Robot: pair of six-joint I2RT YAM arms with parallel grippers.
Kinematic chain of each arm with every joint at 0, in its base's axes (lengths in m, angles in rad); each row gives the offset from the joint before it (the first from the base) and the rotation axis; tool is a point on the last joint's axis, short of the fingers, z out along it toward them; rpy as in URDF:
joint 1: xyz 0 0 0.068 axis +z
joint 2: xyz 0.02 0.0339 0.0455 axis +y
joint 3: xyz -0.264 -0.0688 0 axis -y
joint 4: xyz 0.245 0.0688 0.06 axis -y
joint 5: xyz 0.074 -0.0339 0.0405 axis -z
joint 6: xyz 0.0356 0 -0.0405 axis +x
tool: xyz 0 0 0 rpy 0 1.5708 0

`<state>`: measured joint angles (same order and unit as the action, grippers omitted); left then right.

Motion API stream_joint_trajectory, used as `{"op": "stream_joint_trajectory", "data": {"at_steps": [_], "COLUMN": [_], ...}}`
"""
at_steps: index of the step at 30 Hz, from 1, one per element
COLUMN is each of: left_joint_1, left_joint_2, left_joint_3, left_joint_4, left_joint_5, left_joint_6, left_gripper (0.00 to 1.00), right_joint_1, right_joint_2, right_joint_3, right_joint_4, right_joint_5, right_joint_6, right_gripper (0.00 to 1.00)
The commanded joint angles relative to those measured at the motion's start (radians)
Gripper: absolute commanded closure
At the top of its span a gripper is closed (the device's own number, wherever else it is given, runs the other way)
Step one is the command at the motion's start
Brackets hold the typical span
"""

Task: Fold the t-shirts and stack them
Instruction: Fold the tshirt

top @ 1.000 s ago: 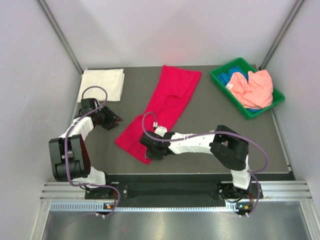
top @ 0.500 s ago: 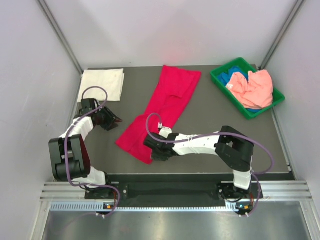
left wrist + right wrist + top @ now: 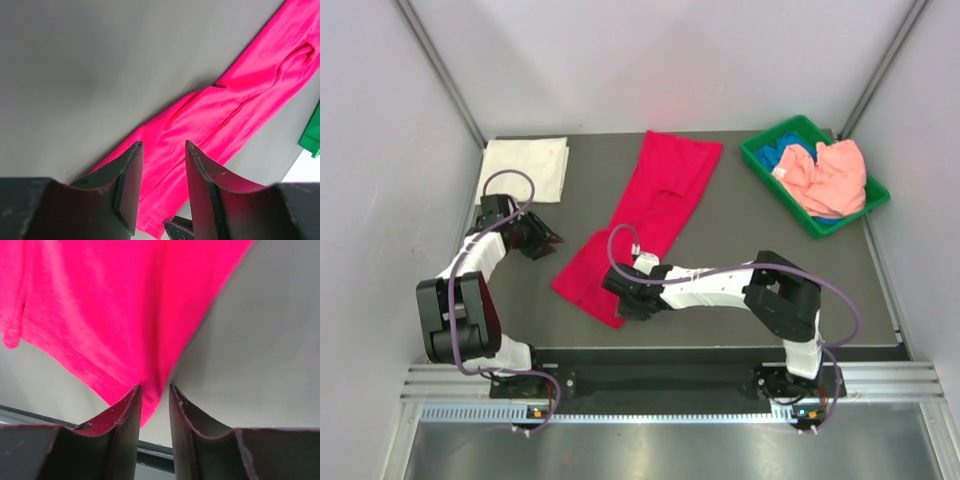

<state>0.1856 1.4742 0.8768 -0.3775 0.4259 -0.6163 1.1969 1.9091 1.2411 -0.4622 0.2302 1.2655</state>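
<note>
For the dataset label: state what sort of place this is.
Probably a robot test booth, not a home: two arms bolted to the near edge of a dark table, plain white walls close around it, and a red shirt laid out.

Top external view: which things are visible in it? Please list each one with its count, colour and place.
red t-shirt: 1, crimson-red, spread diagonally, centre
folded t-shirt: 1, white, far left corner
plastic bin: 1, green, far right corner
pink t-shirt: 1, salmon-pink, topmost in the bin
blue t-shirt: 1, blue, in bin, partly under the pink one
table: 1, dark grey, under everything
left gripper: 1, black, open, left of red t-shirt
right gripper: 1, black, open, at red t-shirt's near corner
</note>
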Motion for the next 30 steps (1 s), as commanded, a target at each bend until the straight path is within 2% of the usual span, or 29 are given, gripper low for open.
{"op": "stream_joint_trajectory", "data": {"at_steps": [1, 2, 3, 5, 6, 10, 15, 17, 18, 22, 27, 29, 30], "left_joint_1": [-0.003, -0.011, -0.018, -0.053, -0.064, -0.103, -0.322, -0.357, -0.363, -0.445, -0.477, -0.486, -0.494], "left_joint_2": [-0.04, -0.04, -0.044, -0.049, -0.054, -0.104, -0.208, -0.227, -0.235, -0.287, -0.331, -0.347, -0.35], "left_joint_3": [0.034, 0.031, 0.031, 0.034, 0.036, 0.014, 0.002, -0.039, -0.061, -0.133, -0.231, -0.283, -0.298], "left_joint_4": [-0.003, -0.004, -0.011, -0.034, -0.047, -0.077, -0.167, -0.152, -0.138, -0.135, -0.091, -0.02, -0.002], "left_joint_5": [0.014, 0.011, 0.008, -0.015, -0.027, -0.001, -0.177, -0.142, -0.081, -0.133, -0.046, 0.033, 0.049], "left_joint_6": [0.021, 0.029, 0.047, 0.069, 0.087, 0.095, 0.109, 0.078, 0.046, 0.015, -0.032, -0.062, -0.095], "left_gripper": [0.56, 0.56, 0.56, 0.56, 0.56, 0.56, 0.55, 0.55, 0.55, 0.55, 0.55, 0.54, 0.54], "right_joint_1": [0.017, 0.018, 0.018, 0.016, 0.016, 0.024, 0.026, 0.026, 0.024, 0.024, 0.026, 0.024, 0.024], "right_joint_2": [0.027, 0.033, 0.031, 0.007, -0.01, -0.131, -0.333, -0.393, -0.413, -0.508, -0.631, -0.66, -0.671], "right_joint_3": [0.06, 0.064, 0.067, 0.048, 0.032, -0.101, -0.352, -0.405, -0.428, -0.534, -0.601, -0.606, -0.606], "right_joint_4": [-0.006, -0.018, -0.035, -0.076, -0.093, -0.199, -0.182, -0.185, -0.191, -0.208, -0.242, -0.269, -0.282], "right_joint_5": [-0.002, 0.0, 0.004, 0.017, 0.033, 0.113, 0.095, 0.087, 0.083, 0.072, 0.08, 0.087, 0.099], "right_joint_6": [0.018, 0.014, 0.009, 0.008, 0.0, -0.015, -0.006, -0.002, 0.006, 0.021, 0.031, 0.018, 0.014], "right_gripper": [0.72, 0.75, 0.86, 0.97, 1.0, 1.0, 1.0, 1.0, 1.0, 1.0, 1.0, 0.95, 0.88]}}
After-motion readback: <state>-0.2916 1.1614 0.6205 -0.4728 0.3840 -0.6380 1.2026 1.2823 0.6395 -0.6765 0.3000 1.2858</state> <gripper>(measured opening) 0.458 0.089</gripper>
